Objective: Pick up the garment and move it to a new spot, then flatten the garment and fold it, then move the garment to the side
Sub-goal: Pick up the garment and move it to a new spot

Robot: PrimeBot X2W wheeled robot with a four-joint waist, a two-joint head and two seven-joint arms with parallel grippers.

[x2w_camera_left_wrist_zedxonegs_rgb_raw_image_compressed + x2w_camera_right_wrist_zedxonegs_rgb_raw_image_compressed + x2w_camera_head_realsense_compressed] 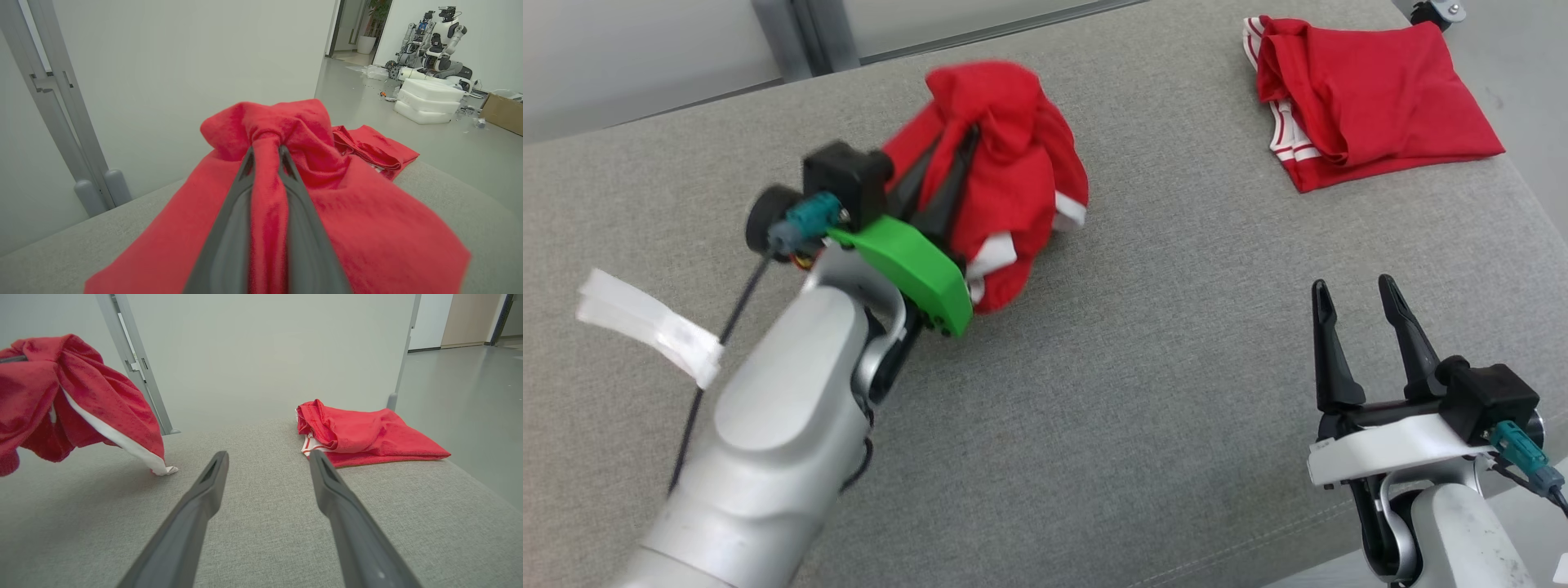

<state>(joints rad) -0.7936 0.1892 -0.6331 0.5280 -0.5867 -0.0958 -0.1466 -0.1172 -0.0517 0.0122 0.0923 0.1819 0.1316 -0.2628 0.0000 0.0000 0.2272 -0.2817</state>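
**A:** How far along does this look?

**B:** Early, I'd say. Most of the grey surface point(1111, 425) is bare. The garment point(1013, 163), red with white trim, hangs in a bunch above the far left part of it. So the pick-up looks done, and the step in hand is carrying it to a new spot. Laying it down, flattening, folding and moving it aside are all left.

**A:** And the other red one?

**B:** A second red garment point(1372, 90) lies roughly folded at the far right corner, well apart from the lifted one. Nothing is touching it.

**A:** What about the jaws?

**B:** The left arm point(776, 425) reaches up and away from the robot. The left jaws are drawn nearly together, clamped on a thick twist of the garment that runs up between them. The cloth spills over both sides. The right jaws stand wide apart at the near right, low over the surface, holding and touching nothing.

**A:** Is the garment fully clear of the surface?

**B:** Not quite. In the right wrist view, one corner of the white hem point(165, 470) rests on it.
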